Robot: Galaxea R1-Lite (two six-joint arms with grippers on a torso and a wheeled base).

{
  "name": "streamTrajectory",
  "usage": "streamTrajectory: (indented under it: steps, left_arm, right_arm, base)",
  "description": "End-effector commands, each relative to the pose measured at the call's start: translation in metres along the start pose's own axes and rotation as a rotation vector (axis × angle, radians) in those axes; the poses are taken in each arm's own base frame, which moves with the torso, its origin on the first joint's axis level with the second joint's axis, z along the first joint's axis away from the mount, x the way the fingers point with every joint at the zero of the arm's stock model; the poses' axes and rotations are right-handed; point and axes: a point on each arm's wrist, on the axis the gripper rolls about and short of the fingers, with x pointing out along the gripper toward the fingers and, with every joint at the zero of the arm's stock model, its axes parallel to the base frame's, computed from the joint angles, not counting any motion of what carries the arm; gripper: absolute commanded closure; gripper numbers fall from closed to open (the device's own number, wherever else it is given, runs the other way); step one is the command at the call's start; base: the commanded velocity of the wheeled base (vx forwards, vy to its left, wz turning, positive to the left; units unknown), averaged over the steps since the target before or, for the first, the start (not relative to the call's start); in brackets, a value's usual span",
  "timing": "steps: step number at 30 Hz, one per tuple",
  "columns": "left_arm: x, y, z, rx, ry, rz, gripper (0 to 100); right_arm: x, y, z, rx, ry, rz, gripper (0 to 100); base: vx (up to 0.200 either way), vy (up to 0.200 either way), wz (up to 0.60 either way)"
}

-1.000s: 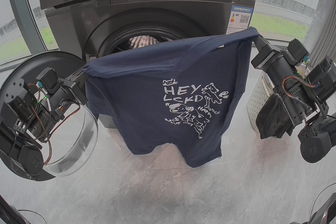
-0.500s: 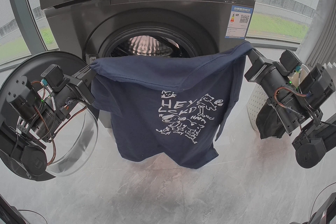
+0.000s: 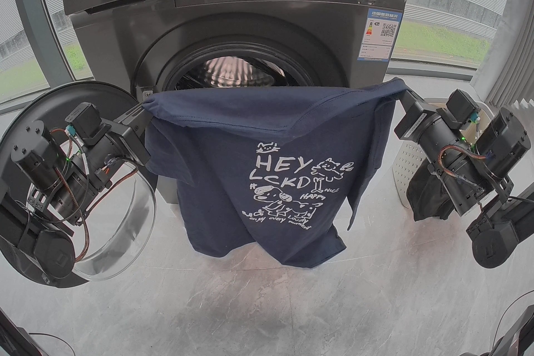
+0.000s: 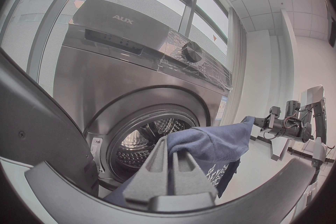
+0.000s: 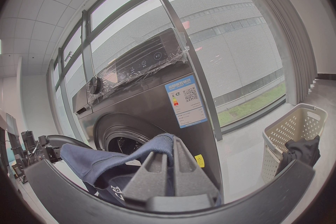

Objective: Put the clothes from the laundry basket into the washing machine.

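Navy cotton is clamped at both ends: the T-shirt (image 3: 267,162) is held stretched between the left gripper (image 3: 142,115) and the right gripper (image 3: 406,95), before the drum opening (image 3: 233,70) of the washing machine (image 3: 233,18). Its right end has been lowered level with the left, so more of the opening is uncovered. The open door (image 3: 50,101) beside the left gripper may be snagged — a dark garment (image 3: 434,190) is left in the laundry basket (image 3: 409,157).

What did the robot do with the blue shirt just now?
The right gripper came down, so the navy blue printed T-shirt hangs level instead of slanted, uncovering more of the drum opening of the grey washing machine. The left gripper shifted slightly inward. Both stay shut on the shirt; the machine's round door stays open.
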Motion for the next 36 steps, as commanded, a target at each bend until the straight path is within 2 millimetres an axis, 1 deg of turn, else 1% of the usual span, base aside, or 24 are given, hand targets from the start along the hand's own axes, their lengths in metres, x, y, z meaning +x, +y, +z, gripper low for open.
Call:
streamTrajectory:
  steps: [1, 8, 10, 11, 12, 13, 14, 15, 17, 18, 19, 20, 21, 22, 23, 25, 26, 28, 30, 31, 34, 36]
  left_arm:
    - [0.001, 0.000, -0.002, -0.001, 0.003, -0.001, 100]
    - [0.003, -0.006, -0.001, -0.011, 0.000, -0.022, 100]
    - [0.008, -0.021, -0.003, -0.030, -0.001, -0.075, 100]
    - [0.011, -0.029, -0.004, -0.039, -0.004, -0.103, 100]
    - [0.011, -0.029, -0.004, -0.039, -0.004, -0.103, 100]
    - [0.019, -0.041, -0.007, -0.054, -0.007, -0.139, 100]
    - [0.021, -0.044, -0.008, -0.057, -0.010, -0.142, 100]
    - [0.026, -0.046, -0.012, -0.061, -0.011, -0.135, 100]
    - [0.031, -0.046, -0.015, -0.054, -0.014, -0.112, 100]
    - [0.032, -0.045, -0.015, -0.052, -0.016, -0.109, 100]
    - [0.033, -0.045, -0.014, -0.053, -0.020, -0.109, 100]
    - [0.035, -0.045, -0.012, -0.053, -0.031, -0.109, 100]
    - [0.036, -0.045, -0.011, -0.053, -0.036, -0.110, 100]
    - [0.036, -0.045, -0.011, -0.053, -0.036, -0.110, 100]
    - [0.035, -0.045, -0.011, -0.051, -0.037, -0.108, 100]
    - [0.036, -0.045, -0.010, -0.050, -0.040, -0.109, 100]
    - [0.035, -0.045, -0.009, -0.047, -0.042, -0.107, 100]
    - [0.035, -0.046, -0.009, -0.044, -0.044, -0.109, 100]
    - [0.035, -0.046, -0.008, -0.042, -0.047, -0.111, 100]
    - [0.035, -0.052, -0.006, -0.048, -0.052, -0.129, 100]
    - [0.035, -0.055, -0.007, -0.052, -0.051, -0.139, 100]
    - [0.035, -0.058, -0.005, -0.053, -0.057, -0.148, 100]
  right_arm:
    - [0.000, -0.001, -0.001, -0.001, 0.003, -0.001, 100]
    - [-0.004, 0.002, -0.006, 0.000, 0.028, 0.007, 100]
    - [-0.010, 0.005, -0.012, 0.001, 0.063, 0.023, 100]
    - [-0.013, 0.011, -0.017, 0.008, 0.083, 0.045, 100]
    - [-0.013, 0.011, -0.017, 0.008, 0.083, 0.045, 100]
    - [-0.020, 0.027, -0.028, 0.035, 0.131, 0.096, 100]
    - [-0.022, 0.031, -0.033, 0.043, 0.147, 0.109, 100]
    - [-0.026, 0.038, -0.046, 0.056, 0.198, 0.128, 100]
    - [-0.034, 0.042, -0.066, 0.055, 0.267, 0.145, 100]
    - [-0.037, 0.044, -0.074, 0.050, 0.296, 0.153, 0]
    - [-0.038, 0.045, -0.077, 0.048, 0.307, 0.155, 0]
    - [-0.042, 0.047, -0.089, 0.040, 0.350, 0.159, 0]
    - [-0.043, 0.047, -0.096, 0.034, 0.370, 0.157, 0]
    - [-0.043, 0.047, -0.096, 0.034, 0.370, 0.157, 0]
    - [-0.046, 0.048, -0.105, 0.025, 0.403, 0.159, 0]
    - [-0.049, 0.047, -0.108, 0.019, 0.421, 0.161, 0]
    - [-0.057, 0.048, -0.114, 0.006, 0.462, 0.172, 0]
    - [-0.064, 0.049, -0.118, -0.002, 0.494, 0.182, 0]
    - [-0.065, 0.049, -0.121, -0.009, 0.509, 0.193, 0]
    - [-0.057, 0.048, -0.129, -0.019, 0.506, 0.185, 0]
    - [-0.048, 0.047, -0.136, -0.024, 0.493, 0.178, 0]
    - [-0.042, 0.044, -0.143, -0.031, 0.495, 0.166, 0]
  base:
    - [0.000, 0.000, 0.00]
    - [0.000, 0.000, 0.00]
    - [0.000, 0.000, 0.00]
    - [0.000, 0.000, 0.00]
    - [0.000, 0.000, 0.00]
    - [0.000, 0.000, 0.00]
    - [0.000, 0.000, 0.00]
    - [0.000, 0.000, 0.00]
    - [0.000, 0.000, 0.00]
    - [0.000, 0.000, 0.00]
    - [0.000, 0.000, 0.00]
    - [0.000, 0.000, 0.00]
    - [0.000, 0.000, 0.00]
    - [0.000, 0.000, 0.00]
    - [0.000, 0.000, 0.00]
    - [0.000, 0.000, 0.00]
    - [0.000, 0.000, 0.00]
    - [0.000, 0.000, 0.00]
    - [0.000, 0.000, 0.00]
    - [0.000, 0.000, 0.00]
    - [0.000, 0.000, 0.00]
    - [0.000, 0.000, 0.00]
